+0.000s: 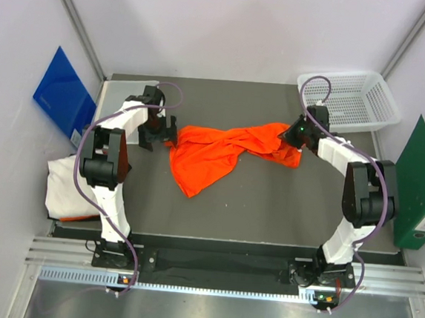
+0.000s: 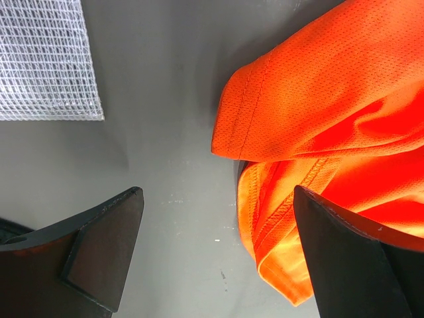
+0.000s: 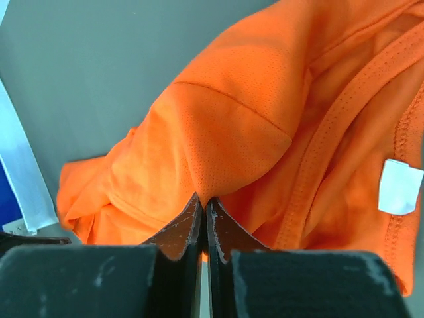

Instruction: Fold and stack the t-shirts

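Two shirts on view from the top camera. The orange t-shirt (image 1: 220,156) lies crumpled across the middle of the table (image 1: 268,208), one tail trailing toward lower left. The white t-shirt (image 1: 65,187) sits folded on the table's front-left corner, untouched. The left arm is bent high, and the left gripper (image 1: 159,132) hangs at the shirt's left end. The right arm reaches in from the right, with the right gripper (image 1: 293,136) on the shirt's right end, near the basket (image 1: 352,97).

Left wrist view: jaws wide apart, holding nothing. A hemmed orange edge lies between the fingertips toward the right of frame, bare table to the left. A pale gridded sheet (image 2: 46,59) shows upper left.

Right wrist view: jaws pressed together at centre frame, a small ridge of orange cloth tented up into the tips. A white label (image 3: 399,187) shows at right.

Risks, as I judge them:
- The pinch looks thin and may take one layer only, so a lift could let it slip free.
- The left jaws straddle a doubled hem, so closing there could catch both layers and keep the shirt from spreading flat.
- A pull from the right alone would drag the bundle toward the basket.
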You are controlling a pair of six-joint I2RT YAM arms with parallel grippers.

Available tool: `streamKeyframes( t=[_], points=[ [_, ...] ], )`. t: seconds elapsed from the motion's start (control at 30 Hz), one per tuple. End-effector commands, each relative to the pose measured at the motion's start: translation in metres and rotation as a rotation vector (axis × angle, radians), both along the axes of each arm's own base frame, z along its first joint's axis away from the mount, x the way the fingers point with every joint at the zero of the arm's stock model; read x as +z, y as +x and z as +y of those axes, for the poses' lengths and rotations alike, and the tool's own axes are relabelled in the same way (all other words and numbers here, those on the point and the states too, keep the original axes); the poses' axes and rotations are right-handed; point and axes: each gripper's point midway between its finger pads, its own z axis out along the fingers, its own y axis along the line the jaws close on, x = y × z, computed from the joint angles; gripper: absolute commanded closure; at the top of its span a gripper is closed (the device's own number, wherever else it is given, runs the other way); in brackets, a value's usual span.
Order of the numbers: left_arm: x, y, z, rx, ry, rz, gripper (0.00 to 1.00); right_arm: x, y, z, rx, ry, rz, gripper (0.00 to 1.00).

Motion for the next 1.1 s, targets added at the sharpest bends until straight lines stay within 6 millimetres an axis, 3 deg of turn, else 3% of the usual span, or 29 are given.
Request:
streamKeyframes(
  t=[0.0, 0.17, 0.4, 0.6, 0.97, 1.0, 1.07],
  points=[
    [0.013, 0.01, 0.001, -0.007, 0.011, -0.05, 0.01, 0.074, 0.013, 0.003, 0.005, 0.014, -0.171, 1.0],
    [0.026, 0.017, -0.005, 0.01, -0.03, -0.107, 0.01, 0.111, 0.012, -0.003, 0.001, -0.012, -0.245, 1.0],
    [0.04, 0.028, -0.031, 0.019, -0.2, -0.186, 0.01, 0.116, 0.014, -0.012, -0.017, -0.008, -0.258, 1.0],
    [0.018, 0.031, -0.034, 0.052, -0.22, -0.15, 0.01, 0.112, 0.018, -0.018, -0.019, 0.002, -0.25, 1.0],
    [-0.009, 0.04, -0.026, 0.064, -0.166, -0.119, 0.14, 0.106, 0.017, -0.025, -0.024, 0.006, -0.239, 1.0],
    [-0.009, 0.042, -0.026, 0.063, -0.165, -0.121, 0.21, 0.105, 0.016, -0.025, -0.022, 0.01, -0.237, 1.0],
    [-0.006, 0.045, -0.026, 0.058, -0.162, -0.14, 0.59, 0.103, 0.015, -0.023, -0.018, 0.014, -0.233, 1.0]
  ],
)
